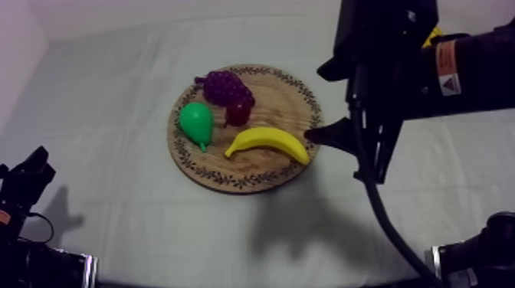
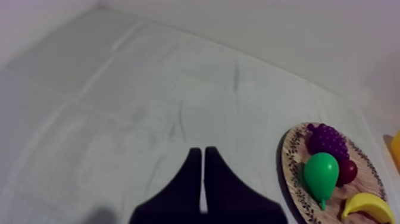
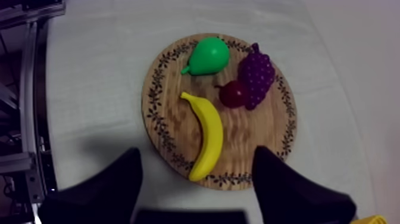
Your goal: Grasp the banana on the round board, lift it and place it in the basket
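Grey-white tablecloth (image 1: 115, 191) forms the work surface, plain walls (image 2: 309, 30) behind. The banana (image 3: 208, 134) lies on the round wooden board (image 3: 271, 143), in the half nearer the right gripper (image 3: 197, 158). That gripper hovers over the board's edge, fingers spread, holding nothing. The banana's long axis runs across their closing line, so this arm is judged better placed. The left gripper (image 2: 204, 152) sits well off the board, fingers together, empty. The yellow basket (image 2: 395, 149) stands beyond the board's right-arm side.

Lab: clothed table (image 1: 115, 176) w/ metal frame (image 3: 28, 89).
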### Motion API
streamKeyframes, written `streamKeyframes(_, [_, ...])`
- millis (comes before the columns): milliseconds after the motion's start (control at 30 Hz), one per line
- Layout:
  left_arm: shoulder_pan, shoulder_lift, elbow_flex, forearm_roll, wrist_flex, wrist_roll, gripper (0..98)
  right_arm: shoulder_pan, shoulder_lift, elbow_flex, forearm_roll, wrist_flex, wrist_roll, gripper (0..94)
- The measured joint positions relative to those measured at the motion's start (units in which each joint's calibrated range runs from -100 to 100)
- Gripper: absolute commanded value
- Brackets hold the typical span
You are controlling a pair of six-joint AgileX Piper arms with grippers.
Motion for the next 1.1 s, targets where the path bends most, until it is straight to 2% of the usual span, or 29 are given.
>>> streamKeyframes(467, [0.0, 0.0, 0.0, 0.00, 0.0, 0.0, 0.1, -0.7, 11.1, 1.6, 3.1, -4.1, -2.7, 50.6])
streamKeyframes(1100, [0.0, 0.0, 0.0, 0.00, 0.0, 0.0, 0.1, 2.1, 35.2, -8.9, 6.5, -7.6, -6.0, 50.2])
